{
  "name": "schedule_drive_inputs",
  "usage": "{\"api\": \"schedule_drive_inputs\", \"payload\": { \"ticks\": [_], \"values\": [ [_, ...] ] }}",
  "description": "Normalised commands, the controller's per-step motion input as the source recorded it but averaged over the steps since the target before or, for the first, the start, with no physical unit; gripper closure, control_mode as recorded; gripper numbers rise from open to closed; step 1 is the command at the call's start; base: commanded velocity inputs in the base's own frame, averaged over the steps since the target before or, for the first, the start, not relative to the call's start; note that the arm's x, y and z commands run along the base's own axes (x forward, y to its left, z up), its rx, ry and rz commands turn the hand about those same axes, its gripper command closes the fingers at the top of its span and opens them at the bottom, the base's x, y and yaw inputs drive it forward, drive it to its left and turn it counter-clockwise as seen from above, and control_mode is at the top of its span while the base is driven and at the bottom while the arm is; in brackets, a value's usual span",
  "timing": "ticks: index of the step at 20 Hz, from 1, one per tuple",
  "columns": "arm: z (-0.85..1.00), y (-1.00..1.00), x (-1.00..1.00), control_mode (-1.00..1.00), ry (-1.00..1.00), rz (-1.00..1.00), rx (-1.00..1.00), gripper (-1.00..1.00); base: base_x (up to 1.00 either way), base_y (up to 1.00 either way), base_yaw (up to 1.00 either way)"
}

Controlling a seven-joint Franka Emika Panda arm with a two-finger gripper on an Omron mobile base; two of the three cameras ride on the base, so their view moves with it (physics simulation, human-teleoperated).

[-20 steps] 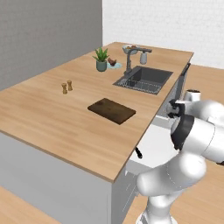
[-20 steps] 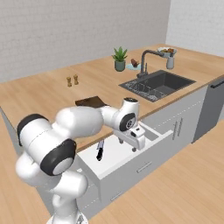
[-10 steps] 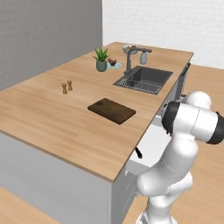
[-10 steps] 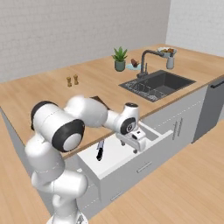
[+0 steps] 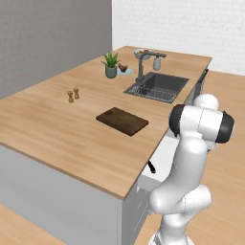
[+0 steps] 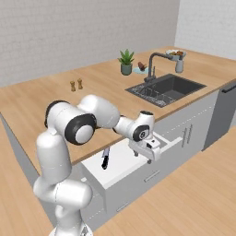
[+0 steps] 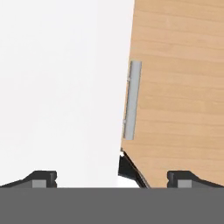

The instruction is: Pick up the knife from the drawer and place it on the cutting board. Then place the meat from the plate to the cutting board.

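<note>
Drawer (image 6: pixel 138 159): pulled out below the counter edge, white box interior exposed; its front panel with grey handle bar (image 7: pixel 131 99) shows in the hand view.
Knife (image 6: pixel 105 157): lying in the drawer's left part, black handle toward the robot, blade pointing back toward the counter; untouched.
Gripper (image 6: pixel 143 157): over the middle of the drawer's front, just above the front panel, jaws spread wide with nothing between them; well to the right of the knife.
Cutting board (image 5: pixel 122 121): dark brown, flat on the counter near its front edge, bare.
Plate (image 6: pixel 142 70): pale blue, beside the plant pot (image 6: pixel 126 69) behind the sink; meat (image 5: pixel 124 68) sits on it.
Step in hand: likely the reach for the knife; no grasp made.
Next move: shift the hand left along the drawer, align fingers across the handle, descend, close.
</note>
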Motion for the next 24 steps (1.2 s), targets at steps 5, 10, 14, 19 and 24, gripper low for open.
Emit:
{"api": "schedule_drive_inputs", "payload": {
  "ticks": [5,10,14,19,24],
  "values": [
    [-0.26,-0.06,0.18,-1.00,0.00,0.00,0.00,-1.00,0.00,0.00,0.00],
    [-0.40,0.00,0.23,-1.00,0.00,0.00,0.00,-1.00,0.00,0.00,0.00],
    [-0.43,-0.07,0.04,-1.00,0.01,0.00,0.00,-1.00,0.00,0.00,0.00],
    [-0.44,-0.23,0.01,-1.00,0.03,0.00,0.00,-1.00,0.00,0.00,0.00],
    [-0.32,-0.89,-0.71,-1.00,0.13,-0.01,0.05,-1.00,0.00,0.00,0.00]
  ]
}}
